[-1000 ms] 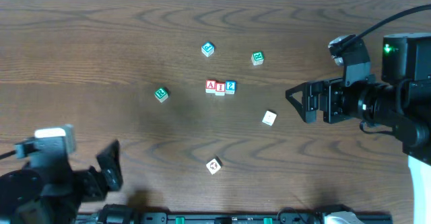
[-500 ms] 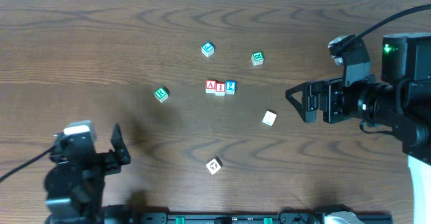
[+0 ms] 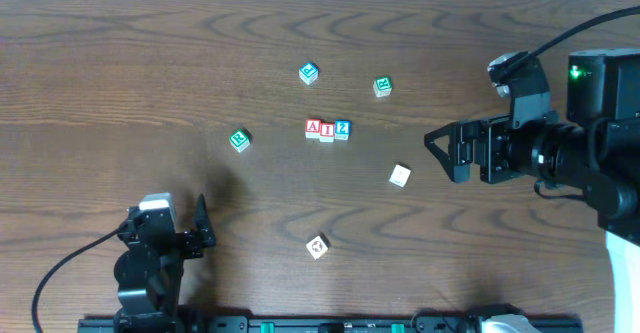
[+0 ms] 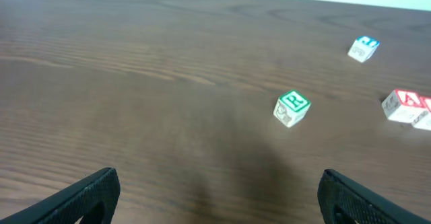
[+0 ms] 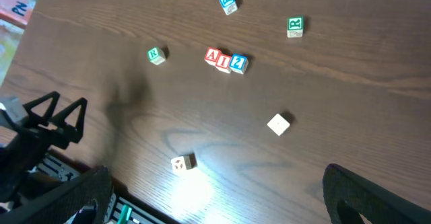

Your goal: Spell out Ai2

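Three white cubes stand touching in a row at the table's middle: the red "A" cube [image 3: 313, 127], the red "I" cube [image 3: 327, 130] and the blue "2" cube [image 3: 342, 128]. The right wrist view shows them too: "A" [image 5: 213, 56], "I" [image 5: 223, 60], "2" [image 5: 238, 63]. The left wrist view shows the "A" cube [image 4: 403, 103] at its right edge. My left gripper [image 3: 202, 229] [image 4: 215, 194] is open and empty near the front left. My right gripper [image 3: 441, 153] [image 5: 215, 190] is open and empty, to the right of the row.
A green-marked cube [image 3: 239, 140] lies left of the row, another [image 3: 382, 86] at the back right. A blue-marked cube [image 3: 309, 72] lies behind the row. A plain white cube [image 3: 399, 176] and a black-marked cube [image 3: 317, 246] lie in front.
My left arm has moved right along the table's front edge and turned toward the middle. The cubes and the right arm have not moved.
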Tool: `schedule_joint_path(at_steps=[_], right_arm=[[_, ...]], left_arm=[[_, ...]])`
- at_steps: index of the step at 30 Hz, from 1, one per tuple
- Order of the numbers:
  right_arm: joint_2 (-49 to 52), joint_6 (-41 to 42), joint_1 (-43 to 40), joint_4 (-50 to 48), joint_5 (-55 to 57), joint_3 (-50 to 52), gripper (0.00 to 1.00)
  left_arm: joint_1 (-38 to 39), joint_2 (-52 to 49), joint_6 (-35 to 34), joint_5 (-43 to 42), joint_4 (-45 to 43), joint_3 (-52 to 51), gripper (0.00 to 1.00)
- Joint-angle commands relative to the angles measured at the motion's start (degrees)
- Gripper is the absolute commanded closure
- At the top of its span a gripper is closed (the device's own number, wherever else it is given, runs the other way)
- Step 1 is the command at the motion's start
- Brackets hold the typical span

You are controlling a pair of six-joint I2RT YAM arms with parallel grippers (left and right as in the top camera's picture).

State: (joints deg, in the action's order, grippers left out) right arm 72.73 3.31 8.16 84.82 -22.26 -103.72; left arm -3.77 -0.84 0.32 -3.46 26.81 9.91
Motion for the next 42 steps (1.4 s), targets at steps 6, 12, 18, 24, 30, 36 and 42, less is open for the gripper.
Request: schedule_joint_path(at_steps=[6, 12, 18, 24, 30, 36, 42], right_arm=[[0.0, -0.6, 0.2, 0.1, 0.0, -0.4, 0.01], [0.0, -0.6, 0.2, 0.1, 0.0, -0.4, 0.01], [0.0, -0.6, 0.2, 0.1, 0.0, -0.4, 0.01], [0.0, -0.6, 0.2, 0.1, 0.0, -0.4, 0.01], [0.0, -0.6, 0.2, 0.1, 0.0, -0.4, 0.01], [0.0, -0.6, 0.2, 0.1, 0.0, -0.4, 0.01], [-3.7, -11.4, 0.3, -2.8, 7.2, 1.7, 0.01]], left_arm=[[-0.3, 0.7, 1.0, -1.0, -0.3, -2.4, 0.05], [-0.3, 0.6, 1.2, -0.8, -0.3, -2.4, 0.05], [-0.3, 0.6, 1.2, -0.8, -0.3, -2.4, 0.05], [-0.3, 0.6, 1.2, -0.8, -0.3, -2.4, 0.05], [-0.3, 0.6, 1.2, -0.8, -0.3, -2.4, 0.05], [-0.3, 0.6, 1.2, -0.8, -0.3, -2.4, 0.05], [-0.3, 0.6, 1.2, -0.8, -0.3, -2.4, 0.05]])
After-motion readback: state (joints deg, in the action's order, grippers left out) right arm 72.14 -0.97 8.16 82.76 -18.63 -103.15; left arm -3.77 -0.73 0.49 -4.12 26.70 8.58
